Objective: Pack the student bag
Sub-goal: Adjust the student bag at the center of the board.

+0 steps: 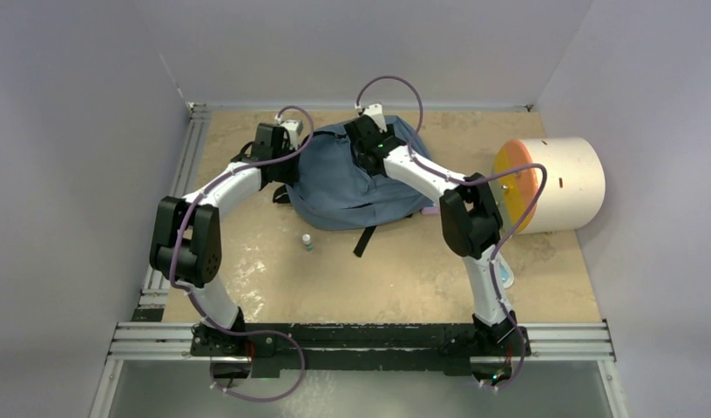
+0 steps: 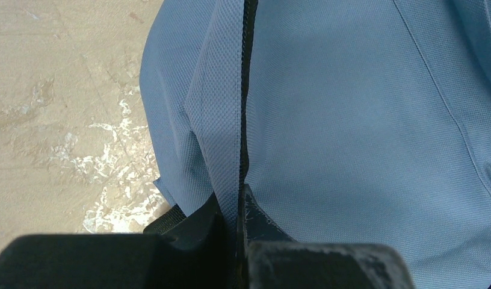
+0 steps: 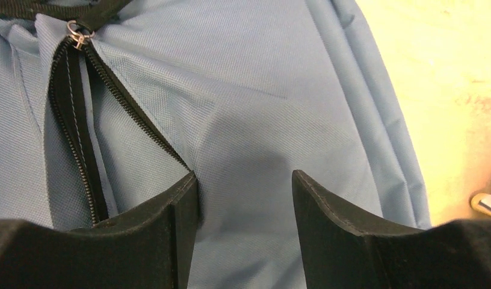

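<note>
Off-task things on the table

A white cylinder [image 1: 568, 178] lies on its side at the right edge of the tan, scuffed table [image 1: 396, 279], its orange face [image 1: 516, 185] turned left. A small bottle [image 1: 308, 242] stands alone near the middle. A pale blue-white item [image 1: 506, 275], partly hidden, lies nearer than the cylinder. Metal rails [image 1: 361, 335] line the near edge.

Pinches a raised fold of the student bag [image 2: 363, 120] tight in the left gripper [image 2: 238, 211], with jaws together along the bag's dark zipper line [image 2: 248, 72]. Shows tan, white-scuffed table [image 2: 62, 108] to the bag's left and a bit of black strap [image 2: 168, 220] under the bag's lower left edge.
</note>
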